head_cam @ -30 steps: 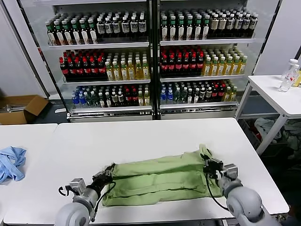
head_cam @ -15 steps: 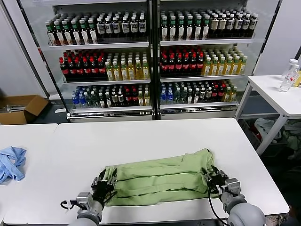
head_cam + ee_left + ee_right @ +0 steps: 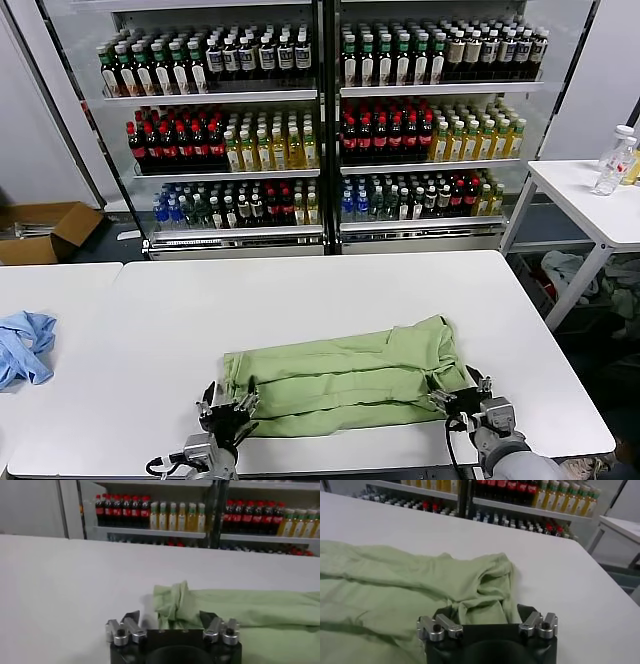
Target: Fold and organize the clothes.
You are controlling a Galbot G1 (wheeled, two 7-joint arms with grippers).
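The clothes are one pale green shirt (image 3: 340, 375), folded into a long band across the near part of the white table (image 3: 300, 290). My left gripper (image 3: 228, 408) sits low at the band's left end, open, its fingers wide apart either side of the bunched cloth edge (image 3: 172, 600) without pinching it. At the right end my right gripper (image 3: 456, 396) is also open, with the crumpled shirt end (image 3: 485, 587) just ahead of its spread fingers. In the wrist views the left gripper (image 3: 170, 617) and right gripper (image 3: 484, 614) hold nothing. No placket or print shows.
A blue cloth (image 3: 25, 345) lies on the neighbouring table at the left. Glass-door drink fridges (image 3: 320, 120) stand behind. A side table (image 3: 590, 200) with bottles is at the right, a cardboard box (image 3: 45, 230) on the floor at the left. The table's near edge is just behind both grippers.
Both grippers have opened and let go of the shirt's ends, then drawn back toward the table's near edge. The shirt is still a long band of about the same width, its ends bunched.
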